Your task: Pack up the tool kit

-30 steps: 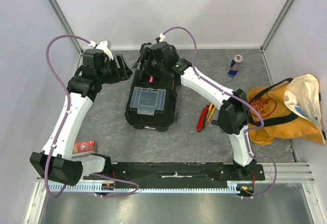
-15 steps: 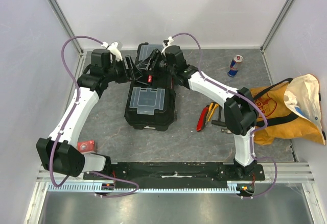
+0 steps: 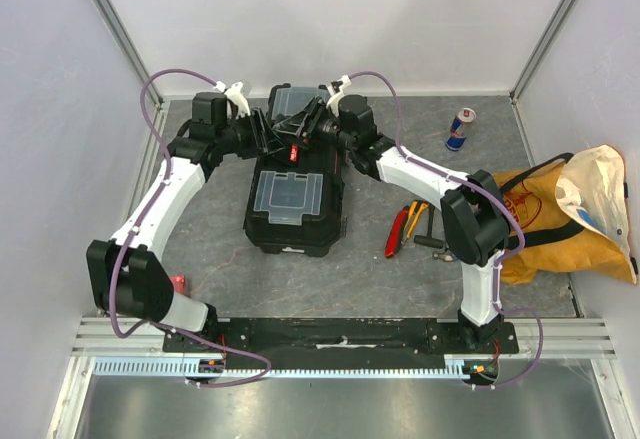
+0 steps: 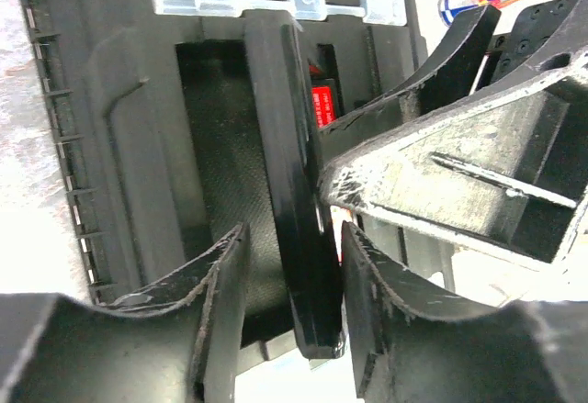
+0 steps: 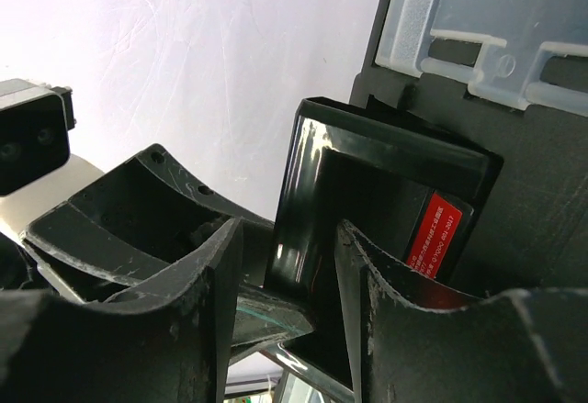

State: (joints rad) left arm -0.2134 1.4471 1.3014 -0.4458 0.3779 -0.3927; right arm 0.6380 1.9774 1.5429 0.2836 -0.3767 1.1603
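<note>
The black toolbox (image 3: 295, 221) lies at the table's middle, with one clear lid (image 3: 288, 195) near me and a second clear lid (image 3: 296, 102) at the far end. Between them stands its handle (image 3: 293, 145) with a red label (image 5: 436, 233). My left gripper (image 3: 268, 137) and right gripper (image 3: 316, 131) meet at this handle from opposite sides. In the left wrist view the handle bar (image 4: 299, 192) sits inside my left gripper (image 4: 294, 238), touching the right finger (image 4: 372, 302) with a gap to the other. My right gripper (image 5: 288, 229) straddles the handle (image 5: 308, 192) the same way. Red and yellow hand tools (image 3: 405, 227) lie right of the box.
A blue-silver drink can (image 3: 460, 129) stands at the back right. A yellow fabric bag (image 3: 565, 214) fills the right edge. A small red object (image 3: 178, 283) peeks out behind the left arm's base. White walls close in the back and sides.
The left arm has swung in to the toolbox handle from beside the box. Both pairs of jaws have narrowed around the handle.
</note>
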